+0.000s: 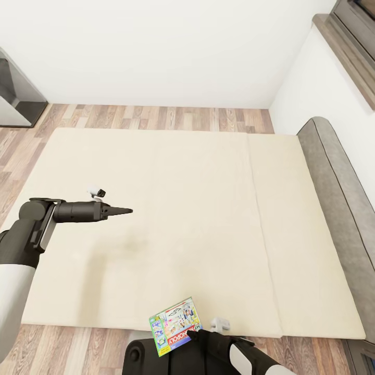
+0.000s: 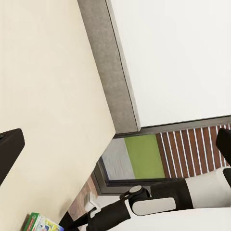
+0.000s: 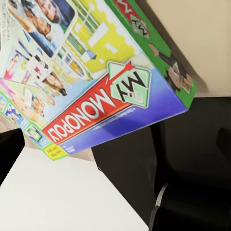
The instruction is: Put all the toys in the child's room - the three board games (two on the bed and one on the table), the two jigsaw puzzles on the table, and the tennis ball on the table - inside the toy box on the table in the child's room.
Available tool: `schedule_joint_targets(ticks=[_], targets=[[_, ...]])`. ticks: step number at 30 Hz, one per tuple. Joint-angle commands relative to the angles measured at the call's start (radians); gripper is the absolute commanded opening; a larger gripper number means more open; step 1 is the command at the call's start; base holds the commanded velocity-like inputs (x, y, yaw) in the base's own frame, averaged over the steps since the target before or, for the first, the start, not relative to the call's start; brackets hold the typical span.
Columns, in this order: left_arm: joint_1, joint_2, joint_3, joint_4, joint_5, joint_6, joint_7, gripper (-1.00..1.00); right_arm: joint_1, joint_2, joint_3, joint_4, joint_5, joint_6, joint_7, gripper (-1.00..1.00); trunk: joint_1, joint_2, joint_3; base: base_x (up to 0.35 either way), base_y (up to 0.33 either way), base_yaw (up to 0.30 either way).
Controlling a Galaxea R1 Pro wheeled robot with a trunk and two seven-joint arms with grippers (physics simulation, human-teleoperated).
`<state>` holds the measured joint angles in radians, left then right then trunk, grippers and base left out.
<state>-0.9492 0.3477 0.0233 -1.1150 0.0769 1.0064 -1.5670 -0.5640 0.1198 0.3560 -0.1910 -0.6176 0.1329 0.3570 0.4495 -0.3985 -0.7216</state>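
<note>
A board game [image 1: 174, 325], a flat green and blue box with a red Monopoly band, lies at the near edge of the bed [image 1: 198, 208], partly overhanging it. It shows large in the right wrist view [image 3: 96, 82] and as a small corner in the left wrist view [image 2: 41, 224]. My right gripper [image 1: 194, 333] sits at the box's near corner. Its fingers [image 3: 9, 151] stand wide apart, so it is open, with the box just beyond the tips. My left gripper [image 1: 122, 211] hovers open over the left half of the beige mattress with nothing between its fingers [image 2: 9, 149].
A grey headboard [image 1: 333, 208] runs along the bed's right side against a white wall. A brown-framed window [image 1: 354, 41] is at the top right. Dark grey furniture [image 1: 15, 99] stands at the far left. Wood-plank floor [image 1: 156, 117] borders the bed.
</note>
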Motion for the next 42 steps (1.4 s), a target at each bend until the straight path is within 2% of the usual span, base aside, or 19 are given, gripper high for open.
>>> schedule_joint_targets(ticks=[1, 19, 42], targets=[[0.0, 0.0, 0.0, 0.0, 0.0, 0.011, -0.004, 1.0, 0.0, 0.0, 0.003, 0.0, -0.008, 0.005, 0.001, 1.0, 0.001, -0.002, -0.002, 0.0, 0.0, 0.0], [0.0, 0.0, 0.0, 0.0, 0.0, 0.011, -0.004, 1.0, 0.0, 0.0, 0.003, -0.001, -0.007, 0.002, 0.005, 1.0, 0.001, -0.002, -0.026, 0.0, 0.0, 0.0], [0.0, 0.0, 0.0, 0.0, 0.0, 0.011, -0.004, 1.0, 0.0, 0.003, 0.003, -0.012, -0.005, 0.011, 0.006, 1.0, 0.001, -0.002, -0.028, 0.0, 0.0, 0.0]])
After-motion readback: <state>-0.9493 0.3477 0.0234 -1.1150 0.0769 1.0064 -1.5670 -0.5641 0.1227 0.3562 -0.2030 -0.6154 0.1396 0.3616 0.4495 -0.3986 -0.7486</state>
